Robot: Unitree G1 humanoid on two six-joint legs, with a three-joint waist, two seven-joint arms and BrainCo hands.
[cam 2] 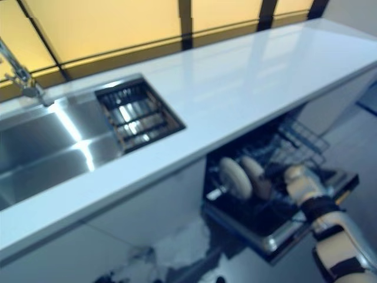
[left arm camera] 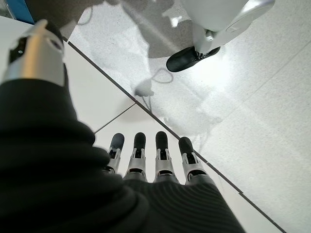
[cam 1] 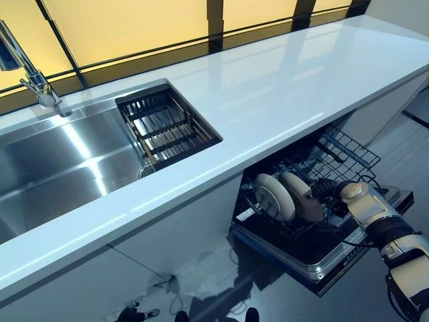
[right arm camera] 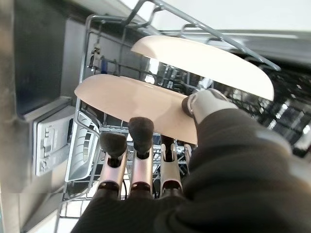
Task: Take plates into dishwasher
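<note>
Right hand (right arm camera: pixel 146 194) is doing all the work right now, so starting there: my fingers (right arm camera: pixel 140 133) are reaching up against the face of the near plate (right arm camera: pixel 141 104) and my thumb (right arm camera: pixel 201 104) is coming over its rim, so I'm pinching it, not a full wrap. It's sitting on edge in the rack (cam 1: pixel 335 157) of the pulled-out dishwasher (cam 1: pixel 315 258), with a second plate (right arm camera: pixel 209 63) standing just behind it, close but I'm not seeing them touching.

So I'm guessing I'm at the seating step. Next move is probably easing the pinch off without tipping it, since an upright plate can topple into its neighbour.

Left hand (left arm camera: pixel 146 160) is just hanging over the floor (left arm camera: pixel 252 121), fingers straight, holding nothing.

Further off, the counter (cam 1: pixel 281 87) and sink (cam 1: pixel 60 168) aren't showing any more plates.
</note>
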